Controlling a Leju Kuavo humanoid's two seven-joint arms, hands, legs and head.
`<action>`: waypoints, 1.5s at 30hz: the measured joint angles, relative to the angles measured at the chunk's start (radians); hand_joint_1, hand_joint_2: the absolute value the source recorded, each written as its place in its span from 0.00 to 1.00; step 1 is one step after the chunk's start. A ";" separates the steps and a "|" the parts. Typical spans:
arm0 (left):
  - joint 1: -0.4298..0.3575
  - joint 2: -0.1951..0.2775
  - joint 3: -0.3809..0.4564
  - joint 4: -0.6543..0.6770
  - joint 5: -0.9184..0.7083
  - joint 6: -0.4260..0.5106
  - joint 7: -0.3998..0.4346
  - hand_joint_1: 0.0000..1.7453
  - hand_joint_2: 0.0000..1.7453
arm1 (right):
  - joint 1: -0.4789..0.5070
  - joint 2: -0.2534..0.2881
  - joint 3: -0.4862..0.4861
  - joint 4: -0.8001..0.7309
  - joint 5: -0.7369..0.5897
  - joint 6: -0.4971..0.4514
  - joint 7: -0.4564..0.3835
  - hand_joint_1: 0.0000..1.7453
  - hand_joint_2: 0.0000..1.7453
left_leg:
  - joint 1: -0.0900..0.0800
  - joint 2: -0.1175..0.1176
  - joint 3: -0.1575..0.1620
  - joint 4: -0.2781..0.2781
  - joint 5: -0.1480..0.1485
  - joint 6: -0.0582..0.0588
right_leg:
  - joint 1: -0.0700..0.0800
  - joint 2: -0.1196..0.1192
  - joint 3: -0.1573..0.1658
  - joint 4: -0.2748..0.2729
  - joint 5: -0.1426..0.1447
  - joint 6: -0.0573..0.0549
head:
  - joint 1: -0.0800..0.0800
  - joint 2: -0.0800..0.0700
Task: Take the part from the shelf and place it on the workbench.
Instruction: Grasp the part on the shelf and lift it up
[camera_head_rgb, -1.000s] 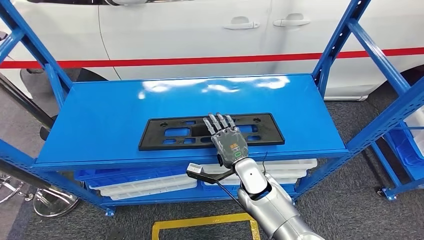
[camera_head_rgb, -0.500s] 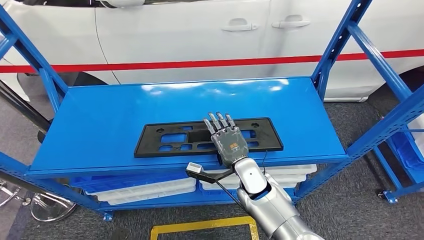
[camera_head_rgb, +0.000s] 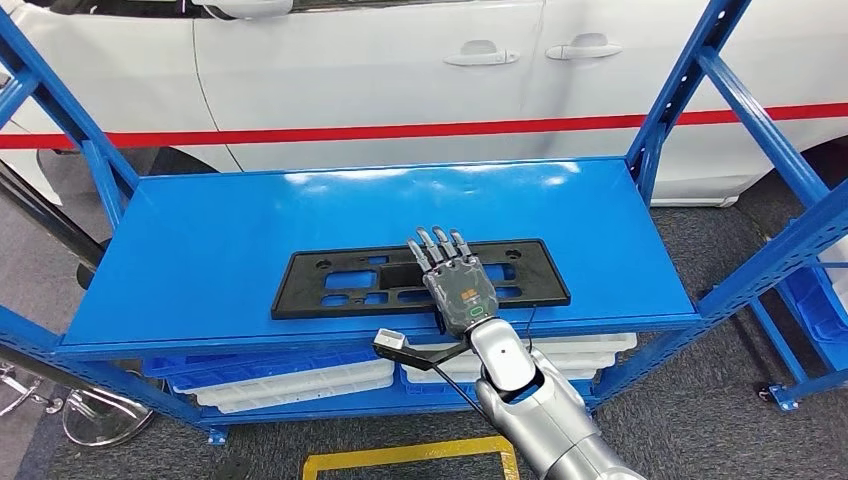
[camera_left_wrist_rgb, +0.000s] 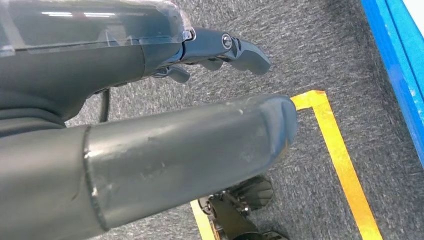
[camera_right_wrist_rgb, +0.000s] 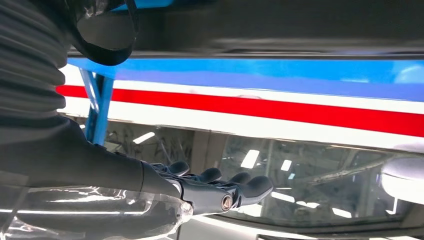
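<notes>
A long black plastic part (camera_head_rgb: 350, 281) with several cut-outs lies flat near the front edge of the blue shelf top (camera_head_rgb: 230, 225). My right hand (camera_head_rgb: 456, 282) lies over the part's right-middle section, palm down, its fingers (camera_head_rgb: 436, 246) straight and apart, holding nothing. In the right wrist view the right hand (camera_right_wrist_rgb: 220, 192) shows its fingers stretched out straight with nothing between them. My left hand (camera_left_wrist_rgb: 125, 65) hangs over the grey carpet, thumb (camera_left_wrist_rgb: 200, 145) and fingers (camera_left_wrist_rgb: 245, 50) apart and holding nothing.
A white car with a red stripe (camera_head_rgb: 400, 128) stands right behind the shelf. Blue uprights (camera_head_rgb: 690, 70) frame both ends. White trays (camera_head_rgb: 290, 385) sit on the lower shelf, blue bins (camera_head_rgb: 812, 290) at the right. Yellow floor tape (camera_head_rgb: 400, 450) marks the carpet in front.
The whole picture has shifted slightly down, so the camera moved. My right hand stays flat over the part in the same place.
</notes>
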 joint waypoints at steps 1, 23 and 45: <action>0.000 0.000 0.000 0.000 0.000 0.000 0.000 0.00 0.00 | 0.000 0.000 0.000 -0.001 0.000 0.000 0.000 0.00 1.00 | 0.001 0.000 0.001 -0.001 -0.001 -0.004 | 0.001 0.001 -0.001 0.000 0.000 -0.003 | 0.000 0.000; 0.001 0.000 0.000 -0.009 0.009 0.004 -0.007 0.00 0.00 | 0.011 -0.003 0.000 -0.019 0.000 0.014 -0.001 0.00 1.00 | 0.006 0.004 -0.025 -0.011 0.034 0.022 | 0.001 0.003 -0.026 0.137 -0.114 0.009 | 0.000 0.000; 0.000 0.001 -0.009 -0.010 0.014 0.010 -0.026 0.00 0.00 | 0.027 -0.011 -0.010 -0.031 0.000 0.013 -0.023 1.00 1.00 | 0.005 0.002 -0.066 0.104 -0.006 -0.016 | -0.001 0.003 0.007 0.005 -0.008 -0.024 | 0.000 0.000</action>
